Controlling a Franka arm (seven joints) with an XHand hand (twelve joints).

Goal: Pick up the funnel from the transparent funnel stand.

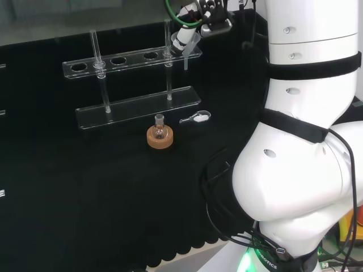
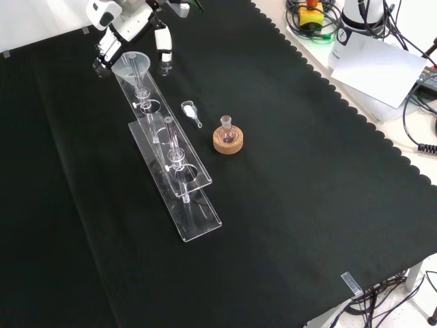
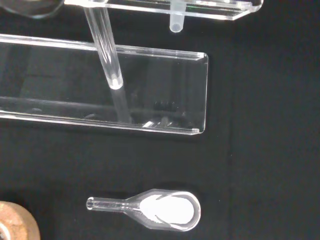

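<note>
A: Where is the hand [image 2: 130,24] now?

B: In the front view it sits at the top left, right at the far end of the transparent funnel stand [image 2: 174,167]. In the head view it [image 1: 193,25] shows at the top, just left of the arm's white links, at the right end of the stand's upper bar.

A: And the funnel [image 2: 130,65]?

B: It sits in the end hole of the stand's upper bar. In the front view its wide mouth is just below the hand, with fingers [image 2: 162,42] on either side of it. In the head view the stem [image 1: 186,56] hangs down through the bar.

A: Does the hand hold it?

B: The fingers are spread on either side of the funnel's top and do not close on it. The funnel's stem is through the bar.

A: What else lies on the table [image 2: 307,205]?

B: A small round flask [image 2: 227,132] upright on a cork ring [image 2: 227,143], just right of the stand in the front view. Between them lies a small clear scoop [image 3: 155,209] holding something white.
</note>
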